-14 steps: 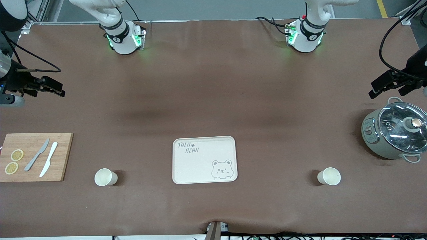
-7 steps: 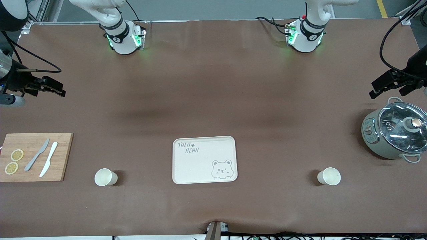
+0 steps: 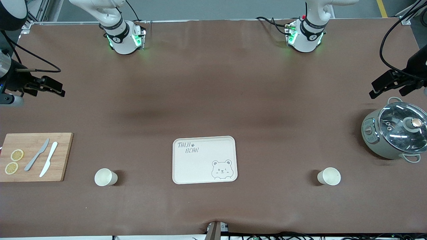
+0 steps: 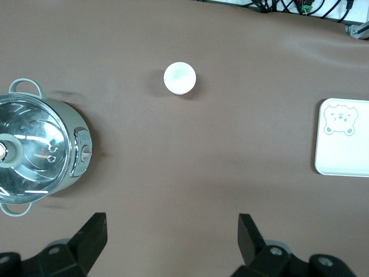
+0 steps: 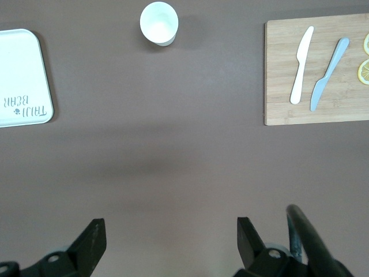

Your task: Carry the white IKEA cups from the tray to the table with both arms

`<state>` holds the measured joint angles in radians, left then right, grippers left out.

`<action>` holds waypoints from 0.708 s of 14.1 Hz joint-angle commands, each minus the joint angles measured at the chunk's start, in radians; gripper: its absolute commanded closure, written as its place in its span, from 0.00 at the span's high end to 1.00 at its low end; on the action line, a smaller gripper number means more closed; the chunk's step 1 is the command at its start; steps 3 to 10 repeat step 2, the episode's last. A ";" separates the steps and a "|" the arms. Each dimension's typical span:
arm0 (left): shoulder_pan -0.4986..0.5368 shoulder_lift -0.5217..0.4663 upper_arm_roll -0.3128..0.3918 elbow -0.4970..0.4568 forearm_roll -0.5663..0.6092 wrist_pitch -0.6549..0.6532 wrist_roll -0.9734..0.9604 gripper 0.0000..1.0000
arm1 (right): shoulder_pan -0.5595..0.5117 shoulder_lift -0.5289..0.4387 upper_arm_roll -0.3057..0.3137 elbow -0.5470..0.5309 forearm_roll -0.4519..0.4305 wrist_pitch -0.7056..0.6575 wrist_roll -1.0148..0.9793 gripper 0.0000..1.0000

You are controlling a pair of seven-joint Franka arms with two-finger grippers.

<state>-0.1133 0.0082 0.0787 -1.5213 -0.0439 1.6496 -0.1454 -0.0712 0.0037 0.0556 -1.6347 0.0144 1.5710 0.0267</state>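
Both white IKEA cups (image 3: 105, 177) (image 3: 329, 176) are seen upright on the table (image 3: 213, 100), either side of the bare tray (image 3: 204, 160). Well clear of them, the left gripper (image 3: 390, 83) and right gripper (image 3: 45, 87) are held wide open and empty at the table's ends. Nothing has shifted since the earlier frame; a cup could be toppled should an arm be swept low.

even overhead light, soft shadows beside each cup (image 3: 105, 177), glare on pot lid (image 3: 402, 125)

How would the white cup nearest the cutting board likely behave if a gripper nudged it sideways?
The cup looks small and thin-walled, so probably light and easy to slide. It stands upright on its narrower base, so a push near the rim might tip it. Round-sided, it would likely roll in an arc.
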 commanded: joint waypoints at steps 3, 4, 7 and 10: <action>0.004 0.012 -0.002 0.024 -0.002 -0.010 0.004 1.00 | -0.015 -0.011 0.012 0.003 0.004 -0.008 0.010 1.00; 0.004 0.012 -0.002 0.024 -0.002 -0.010 0.004 1.00 | -0.015 -0.011 0.012 0.003 0.004 -0.008 0.010 1.00; 0.004 0.012 -0.002 0.024 -0.002 -0.010 0.004 1.00 | -0.015 -0.011 0.012 0.003 0.004 -0.008 0.010 1.00; 0.004 0.012 -0.002 0.024 -0.002 -0.010 0.004 1.00 | -0.015 -0.011 0.012 0.003 0.004 -0.008 0.010 1.00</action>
